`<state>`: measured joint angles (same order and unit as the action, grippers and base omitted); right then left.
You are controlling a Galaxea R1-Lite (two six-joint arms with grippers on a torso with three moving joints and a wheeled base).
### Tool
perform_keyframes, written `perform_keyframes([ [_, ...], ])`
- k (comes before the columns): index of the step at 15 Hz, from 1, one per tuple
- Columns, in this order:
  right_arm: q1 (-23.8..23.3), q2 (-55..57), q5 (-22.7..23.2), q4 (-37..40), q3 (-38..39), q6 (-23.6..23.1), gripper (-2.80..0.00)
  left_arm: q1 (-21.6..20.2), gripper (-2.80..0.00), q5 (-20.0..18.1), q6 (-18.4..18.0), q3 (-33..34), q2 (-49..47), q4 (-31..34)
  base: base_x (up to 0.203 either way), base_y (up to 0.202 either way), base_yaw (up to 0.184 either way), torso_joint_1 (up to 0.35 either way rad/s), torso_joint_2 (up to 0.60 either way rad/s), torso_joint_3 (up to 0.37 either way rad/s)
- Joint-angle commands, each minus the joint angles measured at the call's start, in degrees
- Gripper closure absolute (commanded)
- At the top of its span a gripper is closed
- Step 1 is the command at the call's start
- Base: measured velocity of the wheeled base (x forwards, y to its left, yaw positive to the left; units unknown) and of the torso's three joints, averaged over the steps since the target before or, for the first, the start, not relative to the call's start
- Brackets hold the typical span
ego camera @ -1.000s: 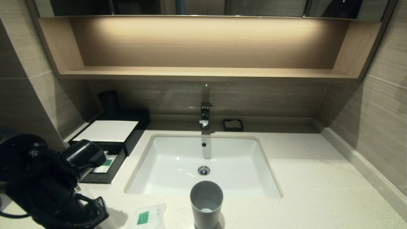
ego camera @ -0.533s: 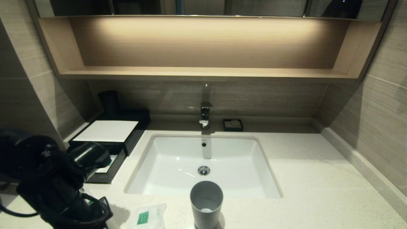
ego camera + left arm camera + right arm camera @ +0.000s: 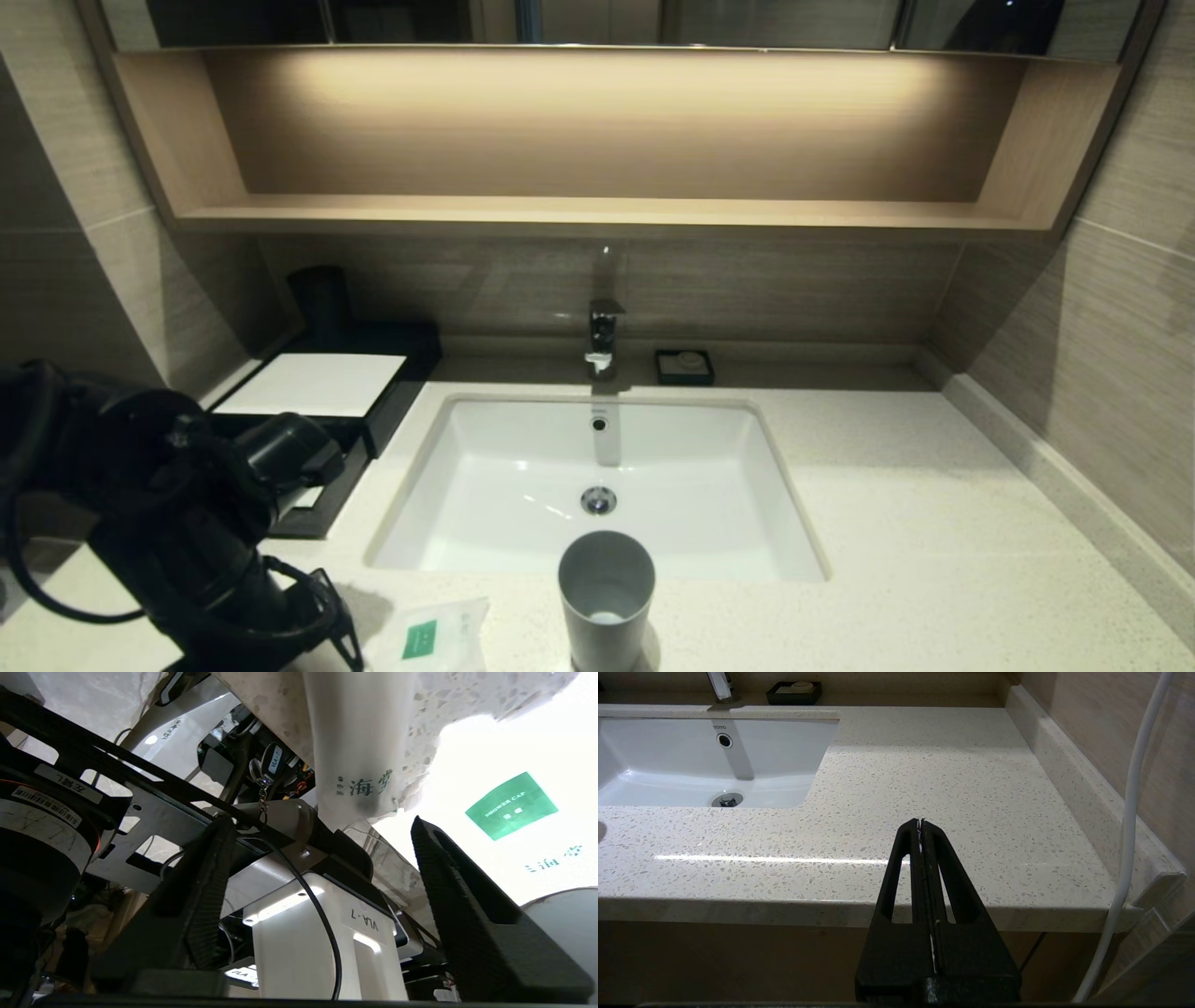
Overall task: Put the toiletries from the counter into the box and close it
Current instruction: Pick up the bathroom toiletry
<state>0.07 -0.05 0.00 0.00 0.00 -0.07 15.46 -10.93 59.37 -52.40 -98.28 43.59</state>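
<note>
Left gripper [image 3: 322, 830] jaws seen spread wide, nothing gripped, arm moved toward the sink since earlier. Box [image 3: 322, 387] drawer largely blocked by arm. Squarish packet [image 3: 431, 637] on counter [image 3: 887, 523] beside grey cup [image 3: 605, 597]; "SHOWER CAP" read on label. Right gripper [image 3: 920, 826] parked, jaws closed.

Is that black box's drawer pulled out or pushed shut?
Pulled out. The drawer sticks forward of the black box onto the counter, with a white packet showing inside, partly hidden by the left arm.
</note>
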Motion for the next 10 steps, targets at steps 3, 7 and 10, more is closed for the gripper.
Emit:
perform_keyframes([
  [3, 0.01, 0.05, 0.0, 0.0, 0.09, -0.01, 0.0, 0.01, -2.8, 0.03, 0.4, -0.79, -2.31, -0.07, 0.0, 0.0, 0.0, 0.0, 0.0, 0.0],
  [7, 0.01, 0.05, 0.0, 0.0, 0.09, -0.01, 0.0, -0.08, -2.8, -0.05, 0.4, -1.39, -3.15, -0.67, 0.0, 0.0, 0.0, 0.0, 0.0, 0.0],
  [10, 0.01, 0.05, 0.0, -0.02, 0.09, -0.01, 0.0, -0.34, -2.8, 0.04, 0.45, -1.46, -3.55, -1.2, 0.0, 0.0, 0.0, 0.0, 0.0, 0.0],
])
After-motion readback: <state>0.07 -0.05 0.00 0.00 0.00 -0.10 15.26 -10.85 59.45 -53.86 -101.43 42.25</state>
